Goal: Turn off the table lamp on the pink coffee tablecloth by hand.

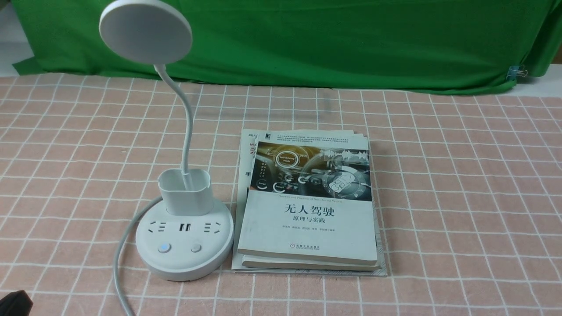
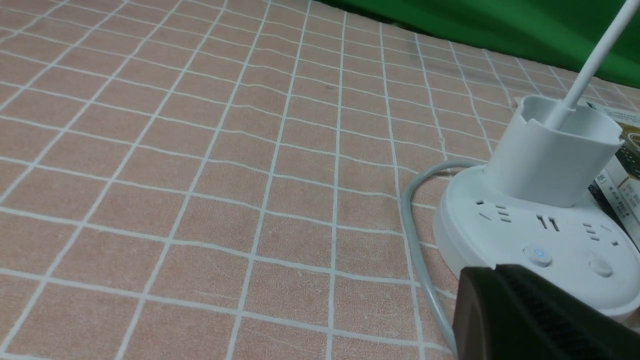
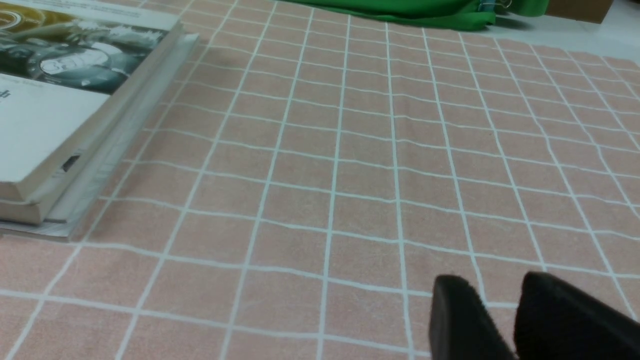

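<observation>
The white table lamp point(image 1: 184, 237) stands on the pink coffee tablecloth point(image 1: 448, 175), left of centre. Its flat disc head point(image 1: 145, 30) is turned away, so its light is hidden. The round base has sockets and two buttons; the left button point(image 1: 163, 248) glows blue, as also shows in the left wrist view point(image 2: 538, 254). The white cord point(image 1: 120, 263) runs off toward the front. My left gripper point(image 2: 495, 272) is shut and empty, raised well off to the front left of the base; only its dark tip point(image 1: 13, 303) shows in the front view. My right gripper point(image 3: 500, 290) is slightly open and empty, well above bare cloth.
A stack of books point(image 1: 307, 210) lies right beside the lamp base, and its edge shows in the right wrist view point(image 3: 60, 125). The green backdrop cloth point(image 1: 329, 39) hangs along the far edge, with a binder clip point(image 1: 517, 71) at its right.
</observation>
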